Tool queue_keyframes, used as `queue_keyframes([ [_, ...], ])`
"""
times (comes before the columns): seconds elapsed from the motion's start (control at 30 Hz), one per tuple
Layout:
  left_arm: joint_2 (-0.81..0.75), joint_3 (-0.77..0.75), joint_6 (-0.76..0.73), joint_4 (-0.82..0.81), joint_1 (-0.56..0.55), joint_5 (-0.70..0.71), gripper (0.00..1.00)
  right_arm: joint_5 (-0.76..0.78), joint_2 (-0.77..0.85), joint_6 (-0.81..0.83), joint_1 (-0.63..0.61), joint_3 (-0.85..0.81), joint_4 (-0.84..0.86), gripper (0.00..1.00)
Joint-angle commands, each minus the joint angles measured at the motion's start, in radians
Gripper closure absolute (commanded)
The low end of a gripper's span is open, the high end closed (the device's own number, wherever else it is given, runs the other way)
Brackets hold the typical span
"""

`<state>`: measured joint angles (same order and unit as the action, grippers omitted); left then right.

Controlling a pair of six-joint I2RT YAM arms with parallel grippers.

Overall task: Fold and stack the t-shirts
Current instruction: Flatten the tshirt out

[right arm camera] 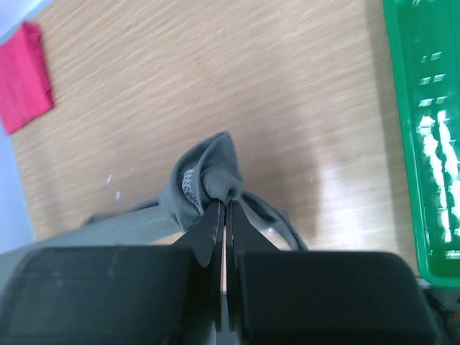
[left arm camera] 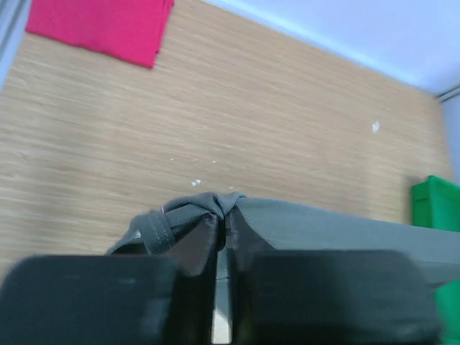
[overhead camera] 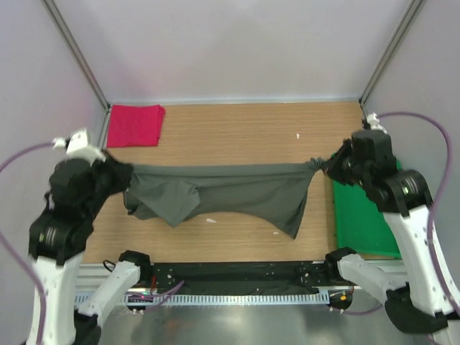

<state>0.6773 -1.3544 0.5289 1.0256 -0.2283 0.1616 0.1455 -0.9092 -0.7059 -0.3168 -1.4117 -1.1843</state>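
"Where is the grey-olive t-shirt (overhead camera: 230, 194)?"

"Strung out between the two arms, across the near half of the counter (overhead camera: 237, 129). The left hand (overhead camera: 121, 177) is loosening its hold on a bunched bit of cloth at one end. The right hand (overhead camera: 325, 164) is clamped tight on a bunched bit at the other."

"Does it lie flat?"

"No. The far edge runs taut from hand to hand, but the near edge sags in uneven folds, with one point drooping lowest toward the right. I cannot tell whether that point touches the wood."

"And the other one?"

"The red t-shirt (overhead camera: 135, 125) lies in the far left corner of the counter, folded into a neat rectangle and well apart from the grey one."

"What is that green thing?"

"A green tray (overhead camera: 363, 219) along the right edge of the counter, partly under the right arm."
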Motion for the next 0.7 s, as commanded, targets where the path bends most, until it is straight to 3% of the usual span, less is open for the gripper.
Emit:
queue_keyframes([
  [0.0,0.36,-0.121,-0.112,-0.039,0.001,0.053,0.84,0.131,-0.268,0.083,0.024,-0.062,0.17,0.99],
  [0.03,0.449,-0.18,-0.115,-0.018,0.0,0.041,0.65,0.123,-0.333,0.107,0.039,-0.111,0.192,0.95],
  [0.07,0.535,-0.331,-0.119,0.057,0.0,0.027,0.41,0.093,-0.462,0.132,0.082,-0.13,0.224,0.84],
  [0.1,0.706,-0.41,-0.127,0.115,-0.002,0.015,0.36,-0.008,-0.523,0.146,0.108,-0.156,0.215,0.74],
  [0.13,0.758,-0.463,-0.129,0.151,-0.008,0.015,0.31,-0.035,-0.574,0.16,0.12,-0.206,0.171,0.62],
  [0.17,0.787,-0.485,-0.136,0.137,-0.008,0.016,0.27,-0.064,-0.644,0.172,0.127,-0.216,0.161,0.58],
  [0.27,0.756,-0.431,-0.113,0.085,-0.008,-0.006,0.25,-0.13,-0.643,0.21,0.127,-0.156,0.16,0.51],
  [0.47,0.584,0.071,-0.006,-0.074,-0.042,-0.305,0.27,-0.283,-0.475,0.236,0.124,0.204,0.213,0.49],
  [0.53,0.544,0.256,0.09,-0.174,-0.095,-0.355,0.25,-0.264,-0.429,0.24,0.125,0.32,0.225,0.47],
  [0.67,0.554,0.382,0.2,-0.3,-0.23,-0.373,0.27,-0.15,-0.392,0.211,0.125,0.401,0.265,0.38],
])
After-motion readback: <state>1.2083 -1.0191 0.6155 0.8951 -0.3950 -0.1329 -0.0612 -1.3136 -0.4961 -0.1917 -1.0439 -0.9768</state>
